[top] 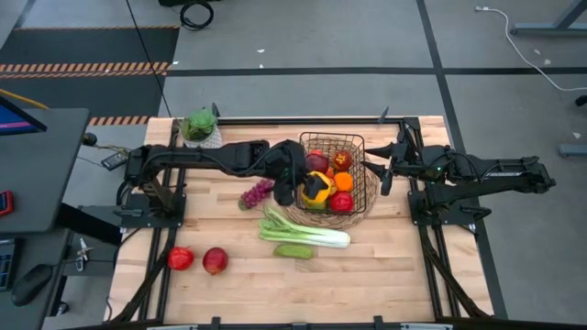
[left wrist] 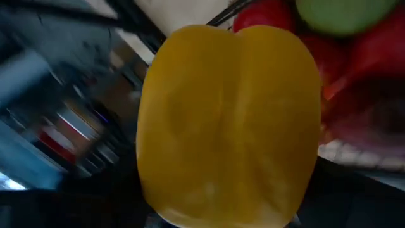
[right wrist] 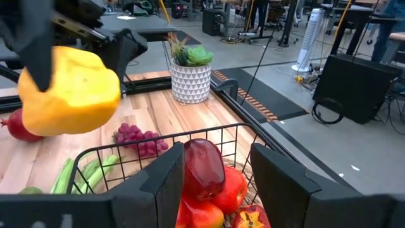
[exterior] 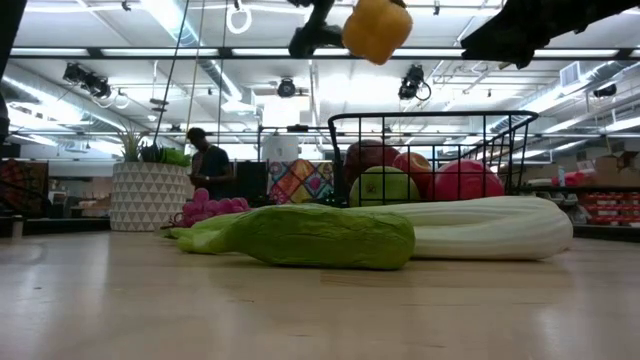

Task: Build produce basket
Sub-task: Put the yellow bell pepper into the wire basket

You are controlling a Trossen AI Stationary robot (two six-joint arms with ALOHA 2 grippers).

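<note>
A yellow pepper hangs in the air over the left, near side of the black wire basket, with my left gripper shut on it. In the basket lie red apples, a red pepper, an orange and a green fruit. The basket stands on a round woven mat. Just right of the basket my right gripper hovers open, its fingers empty. My left gripper pinches the yellow pepper between its two fingers, one finger on each of two opposite sides. The arm reaches in from the table's left, slanting down. The pepper is lifted clear, well above the basket's rim.
Purple grapes, a pale leek and a green cucumber lie on the table left of and in front of the basket. Two red fruits sit near the front left. A potted plant stands at the far edge.
</note>
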